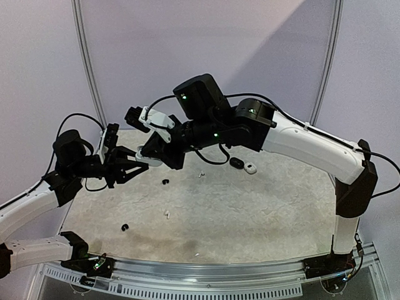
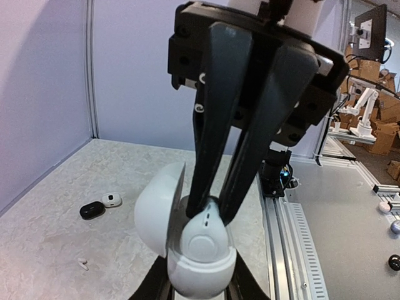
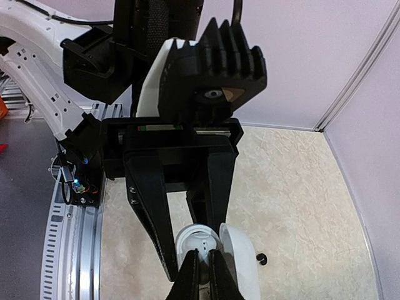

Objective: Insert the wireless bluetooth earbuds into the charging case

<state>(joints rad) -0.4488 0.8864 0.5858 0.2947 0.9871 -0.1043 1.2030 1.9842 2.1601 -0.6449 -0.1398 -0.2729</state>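
Note:
My left gripper [image 2: 201, 286] is shut on the body of a white pebble-shaped charging case [image 2: 201, 262], held above the table at the left [image 1: 144, 161] with its lid [image 2: 156, 212] swung open. A white earbud [image 2: 208, 232] sits in the case's well. My right gripper [image 3: 203, 267] reaches across into the well, its two dark fingers [image 2: 215, 144] closed narrowly on the earbud's upper end. From the right wrist view the case [image 3: 195, 236] lies just beyond my fingertips, between the left gripper's black fingers [image 3: 150, 219].
A black case [image 1: 236, 162] and a white case [image 1: 250, 167] lie at the back right of the table. Loose earbuds are scattered on it: white ones [image 1: 201, 174] [image 1: 167, 214] and black ones [image 1: 165, 182] [image 1: 124, 227]. A rail [image 1: 206, 272] runs along the near edge.

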